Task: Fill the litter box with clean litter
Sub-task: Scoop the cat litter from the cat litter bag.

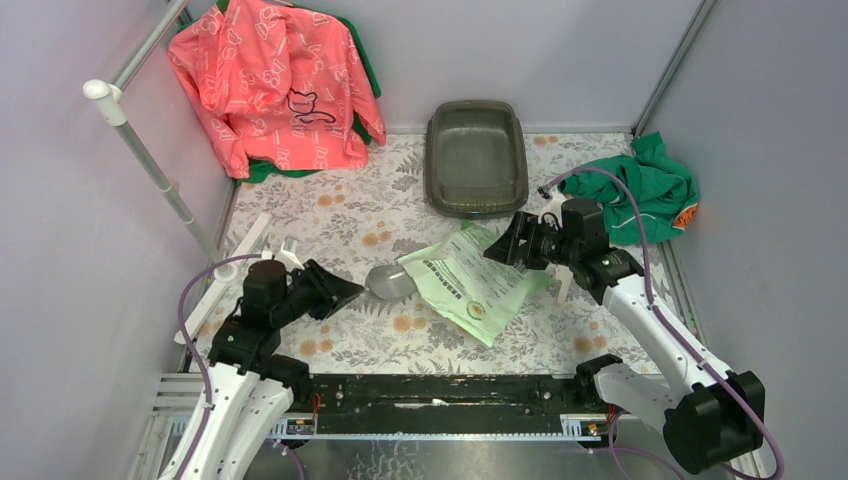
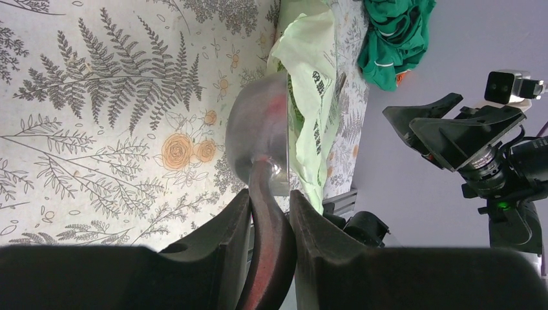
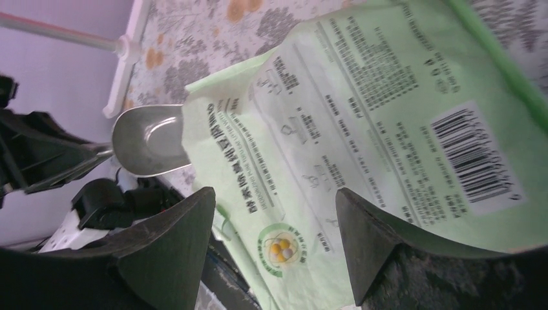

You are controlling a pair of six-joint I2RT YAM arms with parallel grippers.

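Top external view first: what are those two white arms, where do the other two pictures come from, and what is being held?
They are two robot arms, seen from above. The other pictures come from a camera on each wrist. The left end effector is shut on the handle of a metal scoop. The right end effector hangs open over a pale green bag lying on the flowered table. The grey litter box sits at the back, no litter visible in it.

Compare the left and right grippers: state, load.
Left gripper is shut on the handle of the grey scoop; right gripper is open, holding nothing. Left sits at the edge of the green bag; right hovers above its printed face. Both point at the bag.
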